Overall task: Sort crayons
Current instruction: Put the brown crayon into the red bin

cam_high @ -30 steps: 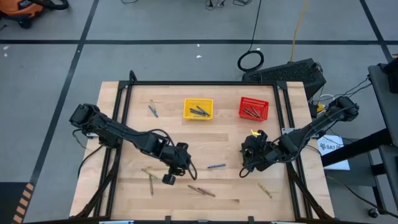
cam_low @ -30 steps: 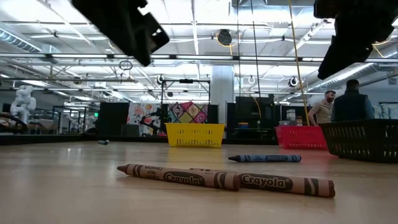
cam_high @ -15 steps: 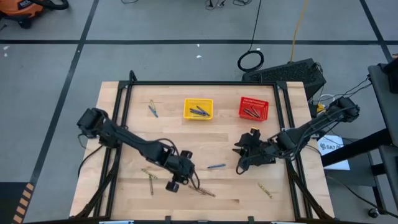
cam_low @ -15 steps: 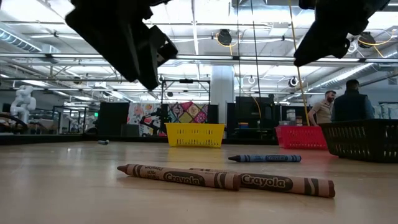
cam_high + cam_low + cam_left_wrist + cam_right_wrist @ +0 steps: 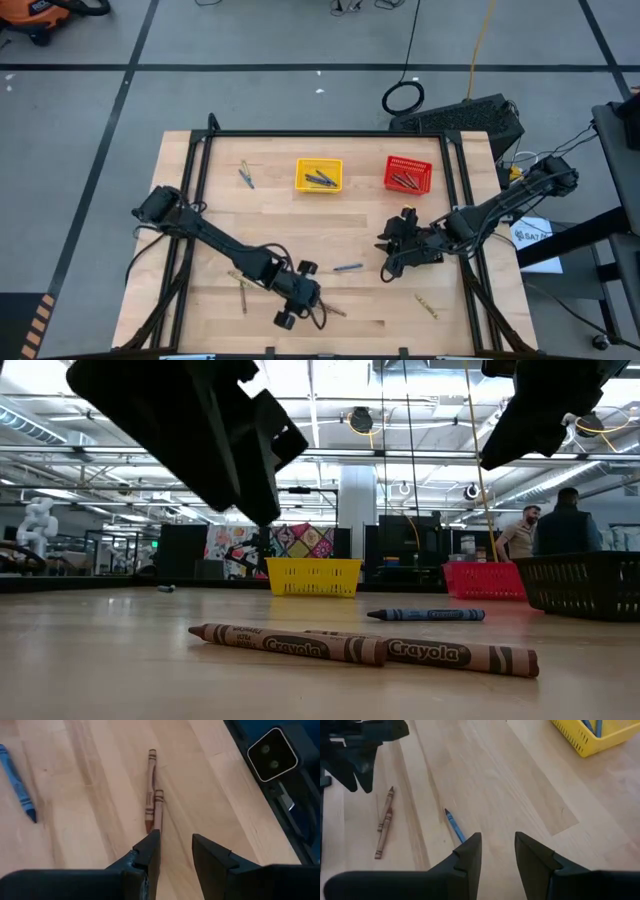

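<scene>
Brown crayons (image 5: pixel 154 805), two lying side by side and touching, are seen just ahead of the left gripper (image 5: pixel 175 847), their long axes running straight away from the parted, empty jaws, so no turn of the wrist is judged necessary before they can be pinched across. A blue crayon (image 5: pixel 348 267) is found near that brown pair, between the two arms, and the right gripper (image 5: pixel 497 850), also parted and empty, is pointed at it from closer by.

Right gripper (image 5: pixel 497 851) fingers parted above bare wood; blue crayon (image 5: pixel 454 826) just ahead. Two brown crayons (image 5: pixel 384 822) lie side by side; yellow basket (image 5: pixel 592 739) at far corner.
</scene>
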Tool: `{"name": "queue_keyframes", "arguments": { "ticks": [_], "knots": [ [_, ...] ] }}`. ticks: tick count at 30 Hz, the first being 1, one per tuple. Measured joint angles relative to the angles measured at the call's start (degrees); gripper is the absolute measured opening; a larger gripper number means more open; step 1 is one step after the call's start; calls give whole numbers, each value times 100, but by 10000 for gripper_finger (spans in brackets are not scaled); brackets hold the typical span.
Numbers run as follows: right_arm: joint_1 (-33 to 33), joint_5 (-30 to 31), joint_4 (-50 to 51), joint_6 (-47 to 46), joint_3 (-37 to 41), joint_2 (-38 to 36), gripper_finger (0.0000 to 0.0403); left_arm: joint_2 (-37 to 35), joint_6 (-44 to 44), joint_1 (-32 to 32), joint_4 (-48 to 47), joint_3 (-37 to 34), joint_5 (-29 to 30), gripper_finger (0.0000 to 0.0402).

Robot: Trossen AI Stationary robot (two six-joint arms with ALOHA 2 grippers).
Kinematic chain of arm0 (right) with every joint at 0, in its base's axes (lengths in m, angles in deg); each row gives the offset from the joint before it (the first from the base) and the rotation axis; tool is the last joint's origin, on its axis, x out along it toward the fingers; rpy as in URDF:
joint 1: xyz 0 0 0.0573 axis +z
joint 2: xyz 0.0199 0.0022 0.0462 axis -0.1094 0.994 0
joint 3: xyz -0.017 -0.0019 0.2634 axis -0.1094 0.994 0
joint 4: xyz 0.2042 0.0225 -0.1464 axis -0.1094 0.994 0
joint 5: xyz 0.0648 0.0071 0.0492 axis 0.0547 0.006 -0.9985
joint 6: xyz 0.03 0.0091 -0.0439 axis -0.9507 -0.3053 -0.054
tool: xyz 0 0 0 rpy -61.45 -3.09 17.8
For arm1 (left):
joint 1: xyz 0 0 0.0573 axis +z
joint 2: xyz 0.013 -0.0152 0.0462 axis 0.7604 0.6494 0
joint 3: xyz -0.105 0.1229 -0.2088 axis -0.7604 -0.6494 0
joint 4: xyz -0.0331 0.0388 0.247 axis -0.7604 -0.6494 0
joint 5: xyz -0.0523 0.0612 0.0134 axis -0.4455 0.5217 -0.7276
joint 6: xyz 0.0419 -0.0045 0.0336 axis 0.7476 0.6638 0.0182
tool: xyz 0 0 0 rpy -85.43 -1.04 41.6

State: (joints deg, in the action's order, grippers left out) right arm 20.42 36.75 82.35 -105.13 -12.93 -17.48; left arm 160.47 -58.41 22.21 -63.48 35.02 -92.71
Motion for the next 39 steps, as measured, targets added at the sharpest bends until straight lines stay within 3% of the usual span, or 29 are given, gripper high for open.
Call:
{"name": "queue_keyframes", "arguments": {
  "ticks": [26, 39],
  "knots": [
    [0, 7, 13, 169, 0, 0, 105, 592, -13, 107, -131, 30, 48, 115],
    [0, 3, 23, 173, 0, 0, 105, 831, -724, 133, -547, 70, 94, 108]
  ]
}}
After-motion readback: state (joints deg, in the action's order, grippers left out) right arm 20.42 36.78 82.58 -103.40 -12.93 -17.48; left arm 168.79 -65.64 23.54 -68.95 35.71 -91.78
